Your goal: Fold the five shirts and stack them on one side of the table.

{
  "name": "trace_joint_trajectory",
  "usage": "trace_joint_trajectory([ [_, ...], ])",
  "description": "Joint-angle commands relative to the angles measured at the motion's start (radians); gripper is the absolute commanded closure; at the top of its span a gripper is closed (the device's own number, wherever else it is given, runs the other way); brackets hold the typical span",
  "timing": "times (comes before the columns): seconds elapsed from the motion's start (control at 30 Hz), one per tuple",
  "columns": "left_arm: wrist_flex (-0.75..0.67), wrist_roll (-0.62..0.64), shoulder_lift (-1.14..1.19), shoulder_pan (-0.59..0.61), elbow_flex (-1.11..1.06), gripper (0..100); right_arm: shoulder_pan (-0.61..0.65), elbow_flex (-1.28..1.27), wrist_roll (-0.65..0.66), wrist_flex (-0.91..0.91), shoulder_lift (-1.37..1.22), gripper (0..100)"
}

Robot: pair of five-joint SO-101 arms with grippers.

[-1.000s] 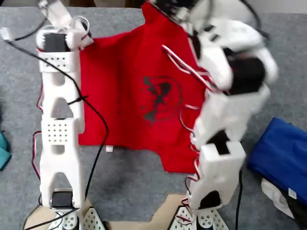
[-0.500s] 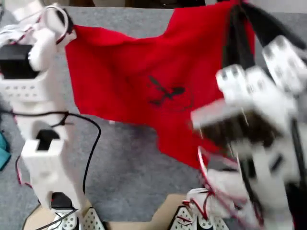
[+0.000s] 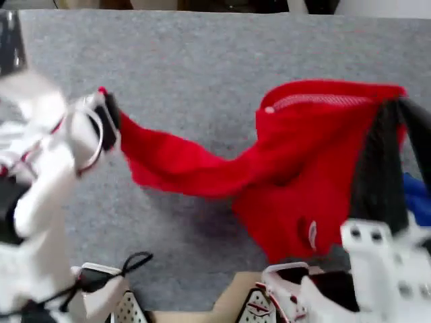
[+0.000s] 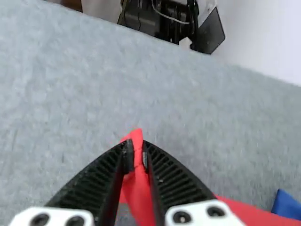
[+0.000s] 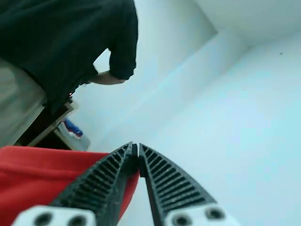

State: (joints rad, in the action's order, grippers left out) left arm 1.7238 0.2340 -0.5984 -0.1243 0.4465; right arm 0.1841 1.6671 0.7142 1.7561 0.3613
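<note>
- high view: the red shirt (image 3: 296, 182) hangs above the grey table (image 3: 202, 60), strung between the two arms. its long axis runs left to right and sags in the middle.
- the left claw (image 3: 106, 116), at the left, pinches a narrow end of the cloth. the right claw (image 3: 399, 111), at the right, carries the bulk, which drapes down toward the near edge. a stitched edge shows along the top, on the far side.
- a blue shirt (image 3: 419, 202) lies at the right edge, just beside the hanging red cloth.
- left wrist view: the left claw is clenched on a thin fold of the red shirt, a tip of cloth poking out past the fingertips. the table lies below it.
- right wrist view: the right claw is clamped on the red shirt, the cloth bunched to one side. it points up, away from the table.
- judgement: each claw has one end, so neither is nearer. laying the shirt flat likely turns on stretching that left-to-right line and lowering both ends evenly, clear of the blue shirt.
</note>
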Motion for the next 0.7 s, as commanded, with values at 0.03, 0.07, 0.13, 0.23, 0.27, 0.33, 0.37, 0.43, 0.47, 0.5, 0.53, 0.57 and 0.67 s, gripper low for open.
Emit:
trace_joint_trajectory([
  [0.03, -0.028, 0.003, -0.131, 0.038, -0.006, 98, -0.021, -0.056, -0.006, -0.012, 0.074, 99.4],
  [0.07, -0.026, 0.005, -0.143, 0.040, 0.025, 98, -0.021, -0.084, -0.006, -0.023, 0.097, 99.4],
  [0.13, -0.025, 0.005, -0.166, 0.046, 0.100, 98, -0.021, -0.145, -0.006, -0.066, 0.148, 99.4],
  [0.23, -0.006, 0.002, -0.186, 0.048, 0.227, 98, -0.021, -0.252, -0.006, -0.169, 0.231, 99.4],
  [0.27, 0.006, 0.002, -0.193, 0.048, 0.262, 98, -0.021, -0.295, -0.006, -0.212, 0.257, 99.4],
  [0.33, 0.026, 0.002, -0.202, 0.048, 0.311, 98, -0.022, -0.383, -0.006, -0.284, 0.305, 99.4],
  [0.37, 0.029, 0.002, -0.206, 0.049, 0.325, 98, -0.022, -0.424, -0.006, -0.316, 0.326, 99.4],
  [0.43, 0.029, 0.002, -0.222, 0.049, 0.330, 98, -0.022, -0.506, -0.006, -0.373, 0.369, 99.4],
  [0.47, 0.029, 0.002, -0.232, 0.049, 0.325, 98, -0.022, -0.539, -0.006, -0.402, 0.386, 99.4],
  [0.5, 0.032, 0.002, -0.245, 0.049, 0.325, 98, -0.022, -0.570, -0.006, -0.427, 0.401, 99.4],
  [0.53, 0.034, 0.002, -0.257, 0.049, 0.322, 98, -0.022, -0.595, -0.006, -0.448, 0.412, 99.4],
  [0.57, 0.034, 0.002, -0.269, 0.048, 0.310, 98, -0.022, -0.615, -0.006, -0.466, 0.423, 99.4],
  [0.67, 0.034, 0.002, -0.314, 0.041, 0.233, 98, -0.022, -0.656, -0.006, -0.493, 0.437, 99.4],
])
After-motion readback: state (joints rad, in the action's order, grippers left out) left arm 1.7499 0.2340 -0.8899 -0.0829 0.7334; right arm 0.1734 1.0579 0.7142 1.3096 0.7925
